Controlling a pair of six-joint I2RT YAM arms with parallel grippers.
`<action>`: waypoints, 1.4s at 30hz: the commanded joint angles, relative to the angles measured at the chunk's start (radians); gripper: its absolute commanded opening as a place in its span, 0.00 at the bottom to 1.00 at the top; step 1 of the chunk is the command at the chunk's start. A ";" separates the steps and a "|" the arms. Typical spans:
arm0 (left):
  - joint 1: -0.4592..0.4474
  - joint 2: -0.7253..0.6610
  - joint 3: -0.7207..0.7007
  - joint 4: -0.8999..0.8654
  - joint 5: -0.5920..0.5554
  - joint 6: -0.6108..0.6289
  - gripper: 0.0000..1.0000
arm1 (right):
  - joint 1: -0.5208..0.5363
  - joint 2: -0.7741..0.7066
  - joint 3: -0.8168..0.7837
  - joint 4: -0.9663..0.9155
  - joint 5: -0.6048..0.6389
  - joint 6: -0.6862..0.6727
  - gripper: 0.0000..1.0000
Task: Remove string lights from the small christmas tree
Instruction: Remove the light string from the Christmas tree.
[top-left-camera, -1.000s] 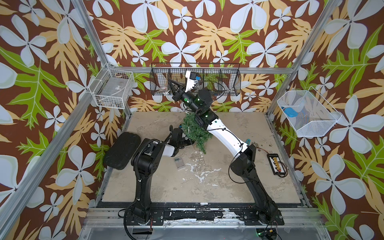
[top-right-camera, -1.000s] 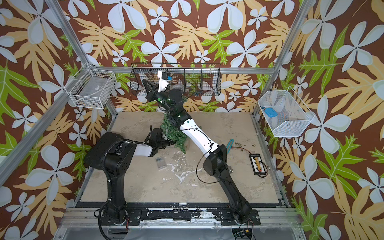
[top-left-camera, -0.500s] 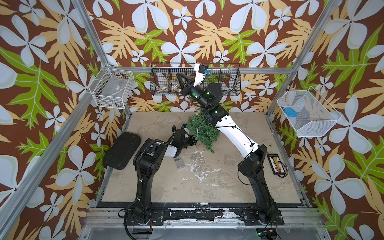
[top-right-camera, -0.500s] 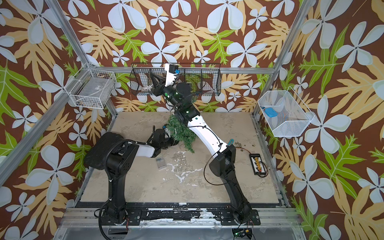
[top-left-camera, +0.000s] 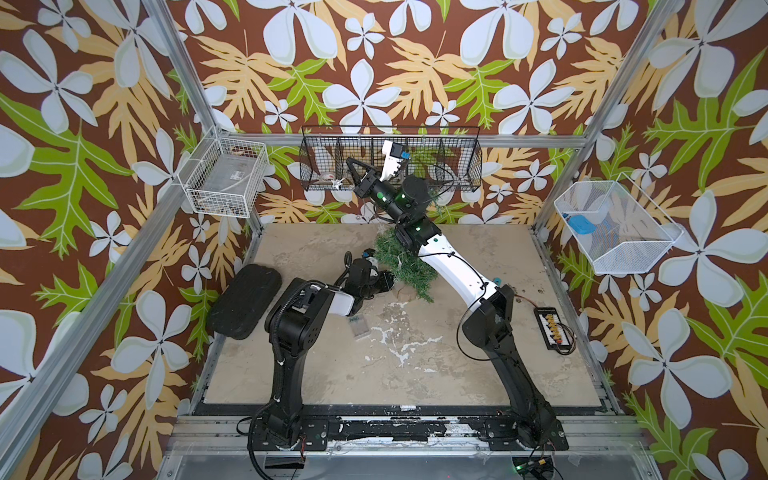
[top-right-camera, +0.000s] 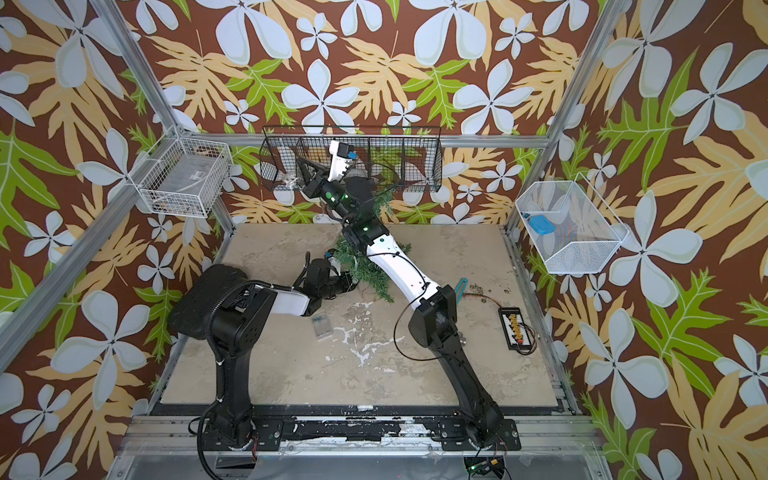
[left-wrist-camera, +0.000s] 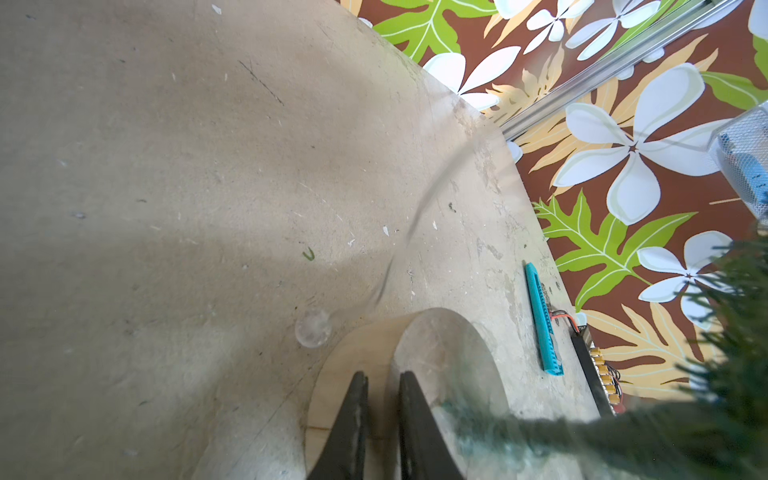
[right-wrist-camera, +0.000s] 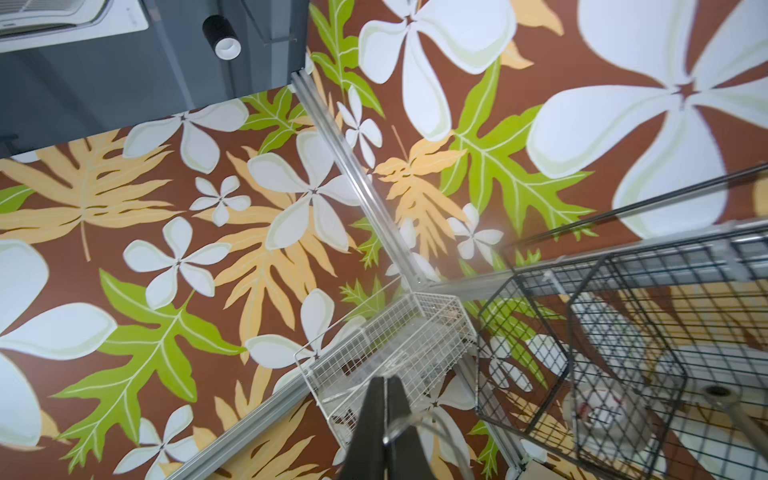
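The small christmas tree (top-left-camera: 405, 266) (top-right-camera: 365, 270) leans on the table, with its round wooden base (left-wrist-camera: 357, 345) tipped up. My left gripper (top-left-camera: 384, 280) (left-wrist-camera: 384, 376) is at that base, jaws nearly together with the base's rim between them. My right gripper (top-left-camera: 353, 166) (right-wrist-camera: 385, 380) is raised high in front of the black wire basket. It is shut on the clear wire of the string lights (right-wrist-camera: 419, 417), which loops out beside the fingers. One clear bulb (left-wrist-camera: 312, 328) lies on the table by the base. The clear battery box (top-left-camera: 358, 328) (top-right-camera: 322, 325) lies in front of the left arm.
A black wire basket (top-left-camera: 457, 166) hangs on the back wall. A white wire basket (top-left-camera: 224, 178) hangs at the left and a white mesh basket (top-left-camera: 615, 228) at the right. A black pad (top-left-camera: 245, 299), a teal strip (left-wrist-camera: 542, 320) and a black terminal block (top-left-camera: 550, 328) lie on the table.
My right arm swung a little to the right near the black basket with the wire still pinched. The tree shifted with it. My left jaws narrowed on the base.
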 joint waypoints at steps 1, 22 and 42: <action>-0.002 0.008 -0.017 -0.206 -0.005 -0.005 0.17 | 0.000 0.012 0.015 0.058 0.018 0.020 0.00; -0.004 0.059 0.052 -0.268 -0.041 -0.014 0.14 | 0.080 -0.322 -0.104 -0.150 -0.147 -0.179 0.00; -0.012 0.077 0.087 -0.333 -0.088 -0.010 0.13 | 0.005 -0.395 -0.157 -0.223 -0.219 -0.074 0.00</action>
